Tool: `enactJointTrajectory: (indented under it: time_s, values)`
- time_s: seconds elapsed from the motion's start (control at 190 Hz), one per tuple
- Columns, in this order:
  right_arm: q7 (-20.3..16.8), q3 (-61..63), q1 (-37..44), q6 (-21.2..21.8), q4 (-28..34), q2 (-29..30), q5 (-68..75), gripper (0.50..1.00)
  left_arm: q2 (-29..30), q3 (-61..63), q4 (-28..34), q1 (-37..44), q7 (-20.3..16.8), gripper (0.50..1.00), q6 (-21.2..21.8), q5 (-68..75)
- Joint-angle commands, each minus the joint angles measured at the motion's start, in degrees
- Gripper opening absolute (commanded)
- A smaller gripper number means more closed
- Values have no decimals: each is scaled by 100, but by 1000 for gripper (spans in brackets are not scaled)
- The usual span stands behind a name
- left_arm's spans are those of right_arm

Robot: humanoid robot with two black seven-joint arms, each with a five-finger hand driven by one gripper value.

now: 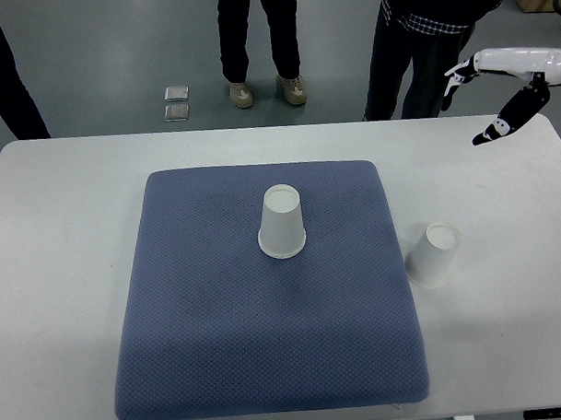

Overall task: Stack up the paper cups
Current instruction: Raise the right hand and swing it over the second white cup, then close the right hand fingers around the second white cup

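A white paper cup point(282, 223) stands upside down near the middle of the blue mat point(267, 329). A second white paper cup point(433, 254) stands upside down on the white table, just off the mat's right edge. My right hand point(494, 99) hangs in the air above the table's far right corner, well away from both cups. Its fingers are spread and hold nothing. My left arm does not show.
The white table point(58, 257) carries the mat. Three people stand behind its far edge, one at the top left, one at the top middle point(259, 43) and one at the top right point(419, 58). Two small metal objects point(176, 103) lie on the floor.
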Motion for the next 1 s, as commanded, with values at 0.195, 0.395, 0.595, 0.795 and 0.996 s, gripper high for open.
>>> enactJointTrajectory:
  time_s: [0.195,0.395,0.595,0.795,0.996]
  values:
    - [1,-773,-13,-143,452,-45,-663,913,0,0,0,1,1,1000,0,0]
    - [-8,-870,-294,-398,452,166,-804,911,0,0,0,1,1,1000,0,0]
    - [-8,-1072,-391,-521,461,280,-1041,911,0,0,0,1,1,1000,0,0]
    - [-8,-1160,-434,-512,601,359,-1041,911,0,0,0,1,1,1000,0,0]
    - [-8,-1195,-531,-512,698,359,-1050,911,0,0,0,1,1,1000,0,0]
